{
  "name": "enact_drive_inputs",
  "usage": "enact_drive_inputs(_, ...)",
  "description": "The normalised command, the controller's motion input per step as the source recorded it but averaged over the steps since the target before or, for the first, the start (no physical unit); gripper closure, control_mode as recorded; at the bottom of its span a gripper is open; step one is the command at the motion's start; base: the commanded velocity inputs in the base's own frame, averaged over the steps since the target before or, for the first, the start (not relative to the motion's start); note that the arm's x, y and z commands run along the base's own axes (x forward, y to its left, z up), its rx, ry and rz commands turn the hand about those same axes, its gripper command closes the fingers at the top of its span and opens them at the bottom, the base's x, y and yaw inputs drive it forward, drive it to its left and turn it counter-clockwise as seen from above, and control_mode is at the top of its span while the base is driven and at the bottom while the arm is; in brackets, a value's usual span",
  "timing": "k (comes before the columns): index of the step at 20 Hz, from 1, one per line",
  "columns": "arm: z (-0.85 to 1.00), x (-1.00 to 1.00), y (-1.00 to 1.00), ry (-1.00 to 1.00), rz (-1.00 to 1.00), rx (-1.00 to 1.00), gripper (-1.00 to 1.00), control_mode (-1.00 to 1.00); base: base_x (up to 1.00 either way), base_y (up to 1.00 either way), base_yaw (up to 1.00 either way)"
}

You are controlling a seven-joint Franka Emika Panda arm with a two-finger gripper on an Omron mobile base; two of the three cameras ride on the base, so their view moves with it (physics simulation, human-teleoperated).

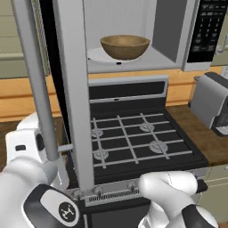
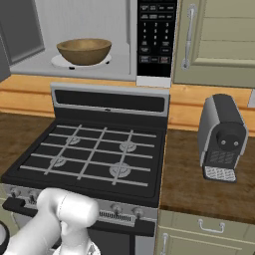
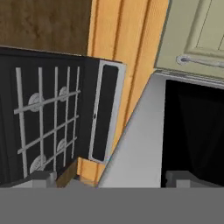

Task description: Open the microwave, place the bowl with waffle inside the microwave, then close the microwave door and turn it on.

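Microwave door stands swung out, edge toward the camera. Bowl sits on turntable inside microwave. Gripper jaws spread wide, empty. Keypad lettering illegible.

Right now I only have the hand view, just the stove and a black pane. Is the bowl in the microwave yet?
Observer: Yes, the bowl sits on the white turntable inside the microwave.
Operator: Is the door shut?
Observer: No, the microwave door stands swung wide open, with its bar handle toward the robot.
Operator: Is the waffle in the bowl?
Observer: Cannot tell. Both base views look at the bowl too shallowly.
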Motion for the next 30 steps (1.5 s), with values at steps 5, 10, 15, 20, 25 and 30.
enact_drive_inputs(5,0.58,0.12,-1.0,0.09,-0.13,0.15,-1.0,-1.0,0.0,0.0,0.0)
enact_drive_inputs(10,0.51,0.26,-1.0,0.16,-0.11,0.18,-1.0,-1.0,0.0,0.0,0.0)
enact_drive_inputs(15,0.05,0.92,-1.0,0.33,-0.05,0.13,-1.0,-1.0,0.0,0.0,0.0)
enact_drive_inputs(20,0.0,1.0,-1.0,0.34,0.01,0.06,-1.0,-1.0,0.0,0.0,0.0)
enact_drive_inputs(25,0.0,1.0,-1.0,0.21,0.12,0.0,-1.0,-1.0,0.0,0.0,0.0)
enact_drive_inputs(30,-0.04,1.0,-0.92,0.03,0.26,0.0,-1.0,-1.0,0.0,0.0,0.0)
